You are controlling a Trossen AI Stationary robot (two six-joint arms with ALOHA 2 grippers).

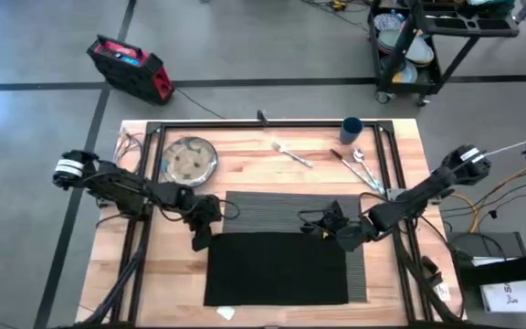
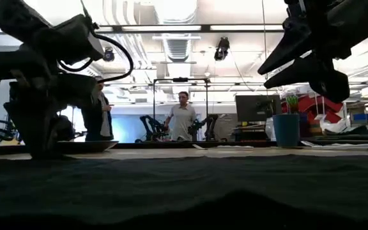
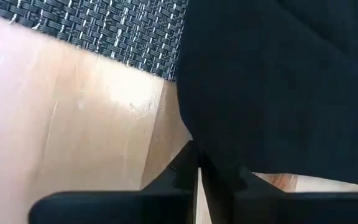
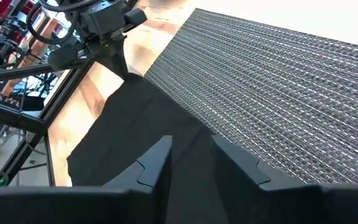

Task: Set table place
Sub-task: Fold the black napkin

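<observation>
**Black napkin spread over the placemat, both tools at its far corners**

Black cloth, the napkin (image 1: 277, 268), lies flat across the near half of the dark grey ribbed placemat (image 1: 281, 208), which sits in the middle of the light wooden table (image 1: 245, 164). The napkin runs past the placemat's left edge onto bare wood and leaves a strip of weave showing along the right side.

The left tool (image 1: 201, 239) is down at the napkin's far left corner. In the left wrist view its two dark fingers (image 3: 182, 177) stand almost together with only a thin slit between them, and the edge of the black cloth (image 3: 278, 87) meets their tips; the tool looks closed on the napkin corner. The low view shows this tool (image 2: 37, 144) reaching down to the cloth surface.

The right tool (image 1: 347, 238) is at the napkin's far right corner. In the right wrist view its fingers (image 4: 157, 163) stand apart with a clear gap and hold nothing, with the napkin (image 4: 142, 137) and the placemat weave (image 4: 278, 93) beneath them. In the low view it (image 2: 299, 64) hangs raised above the cloth.

Along the far side of the table lie the round silvery plate (image 1: 190, 160) at left, a fork (image 1: 292, 153) near the middle, a knife and spoon (image 1: 359, 169) to the right, and the dark blue cup (image 1: 352, 130) standing upright by the far rail. Two people (image 2: 183, 121) stand in the room beyond.
</observation>
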